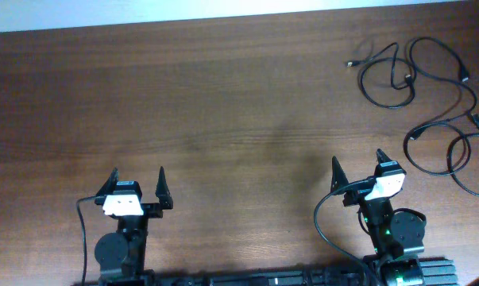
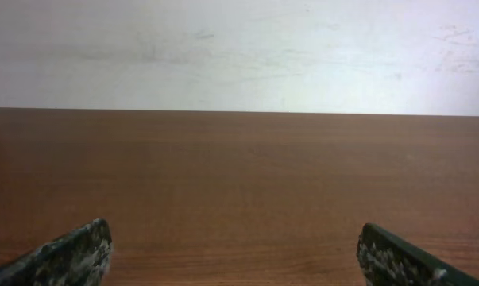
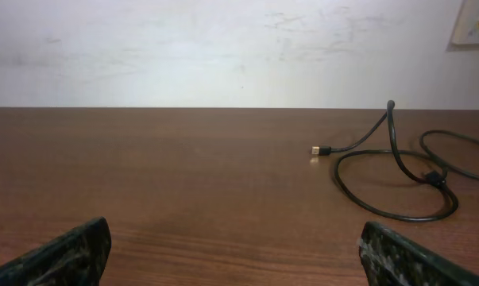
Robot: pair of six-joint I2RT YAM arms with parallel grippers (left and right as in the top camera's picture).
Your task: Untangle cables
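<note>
Sitting at the near edge of the table [image 1: 223,95], both arms are low and neither holds anything.

Left claw [image 1: 137,171]: wide open and empty. Its fingers [image 2: 68,256] are spread far apart, w/ only bare wood btwn them in the left wrist view and a white wall [image 2: 239,48] beyond the table's far edge.

Right claw [image 1: 357,157]: also wide open and empty, fingers [image 3: 398,258] spread the same way, touching nothing.

Cables [image 1: 442,121]: thin black cords at the far right of the table, lying in loose overlapping loops that run out to the right edge. They're ahead and to the right of the right claw, apart from it, and well apart from the left claw. Several small plug ends stick out of the pile. In the right wrist view the nearest loop lies flat on the wood, one stretch arches up off the table, and a plug [image 3: 319,150] w/ a gold-coloured tip points left. Can't tell how many separate cords there are, or where they cross vs. knot.

A thicker black wire [image 1: 322,230] curves beside the right arm's base.
</note>
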